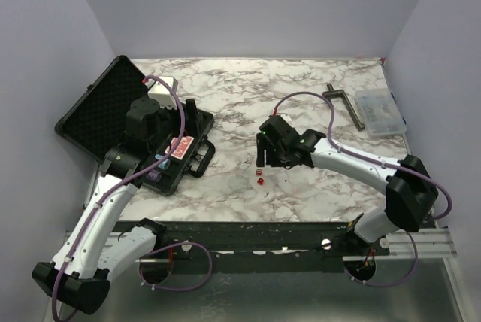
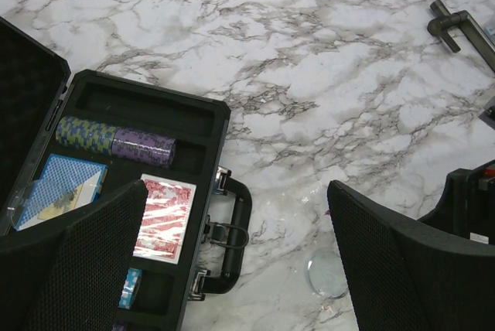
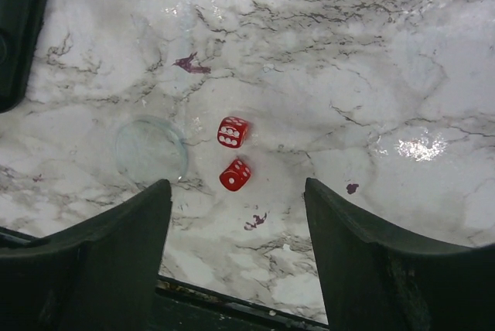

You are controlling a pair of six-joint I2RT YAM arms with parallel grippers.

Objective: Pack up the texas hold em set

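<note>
The black case point(image 1: 98, 115) lies open on the marble tabletop point(image 1: 301, 89), its lid tipped back; in the case's tray sit chip stacks point(image 2: 116, 141), a blue card deck point(image 2: 58, 192) and a red card deck point(image 2: 164, 215); the left pincer point(image 2: 236, 188) hovers over the case, fingers spread wide, holding nothing; right of the case two red dice point(image 3: 233, 131) rest on the tabletop, close together; the right pincer point(image 3: 236, 192) hangs above them, fingers spread, touching neither; a clear disc point(image 3: 151, 149) lies beside them, on the case's side.

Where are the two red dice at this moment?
In the top view the red dice lie on the marble table, right of the black case and just under the right end effector.
</note>
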